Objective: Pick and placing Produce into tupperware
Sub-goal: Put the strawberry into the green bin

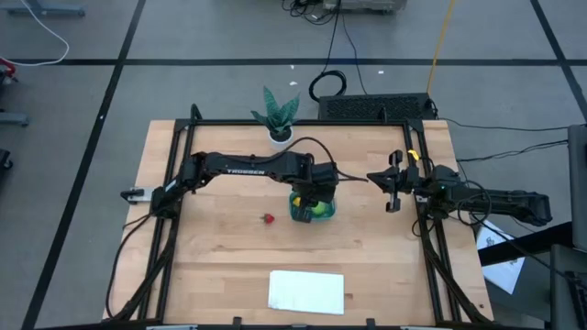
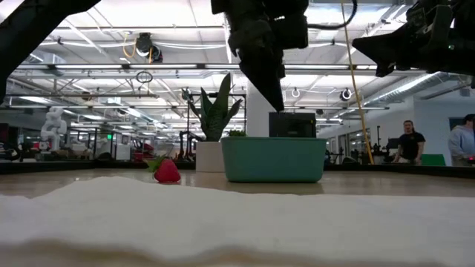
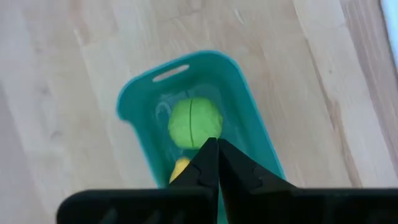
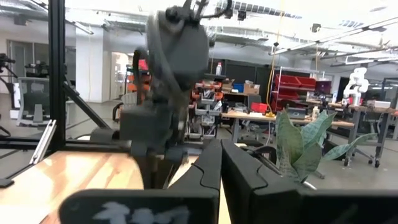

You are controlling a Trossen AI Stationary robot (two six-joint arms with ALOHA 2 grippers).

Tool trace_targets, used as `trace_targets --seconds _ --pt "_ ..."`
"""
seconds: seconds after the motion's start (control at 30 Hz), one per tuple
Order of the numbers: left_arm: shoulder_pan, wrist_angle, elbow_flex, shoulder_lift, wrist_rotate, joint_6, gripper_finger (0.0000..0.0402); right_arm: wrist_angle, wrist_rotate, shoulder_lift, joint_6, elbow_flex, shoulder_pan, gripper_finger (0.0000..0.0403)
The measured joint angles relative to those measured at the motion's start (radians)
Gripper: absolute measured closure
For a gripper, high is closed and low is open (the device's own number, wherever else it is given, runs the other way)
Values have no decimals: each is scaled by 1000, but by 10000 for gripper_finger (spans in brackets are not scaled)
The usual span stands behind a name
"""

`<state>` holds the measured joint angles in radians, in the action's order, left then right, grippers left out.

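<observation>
The teal tupperware [image 1: 330, 211] [image 2: 273, 159] [image 3: 134, 106] sits on the table's middle. Inside it lie the lime-green ball [image 3: 194, 121] [image 1: 318, 210] and the yellow lemon [image 3: 180, 168], the lemon partly hidden behind my fingers. The red strawberry [image 1: 268, 218] [image 2: 167, 171] rests on the wood left of the container. My left gripper [image 1: 310, 197] [image 2: 278, 100] [image 3: 217, 144] hangs shut just above the container, pointing down, holding nothing. My right gripper [image 1: 374, 177] [image 4: 221, 149] waits shut in the air to the container's right.
A flat white sheet [image 1: 307, 291] [image 2: 223, 215] lies near the table's near edge. A potted plant [image 1: 278, 117] [image 2: 215, 119] stands at the far edge, with a black box [image 1: 376, 107] to its right. People [image 2: 408, 141] stand in the room beyond.
</observation>
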<state>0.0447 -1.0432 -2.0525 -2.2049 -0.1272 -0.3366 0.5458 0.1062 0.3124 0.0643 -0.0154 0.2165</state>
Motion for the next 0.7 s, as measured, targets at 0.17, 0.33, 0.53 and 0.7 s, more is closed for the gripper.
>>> trace_targets --seconds 0.17,0.33,0.53,0.7 --pt "1 -38 0 53 0 -5 399 3 0 5 0 0 -2 403" --pt "6 -74 0 146 10 -3 400 3 0 7 0 0 -2 403" --pt "6 -136 0 284 89 31 400 3 0 7 -4 0 -2 403" --pt "-1 -151 37 445 184 79 400 14 0 6 -26 0 -2 403"
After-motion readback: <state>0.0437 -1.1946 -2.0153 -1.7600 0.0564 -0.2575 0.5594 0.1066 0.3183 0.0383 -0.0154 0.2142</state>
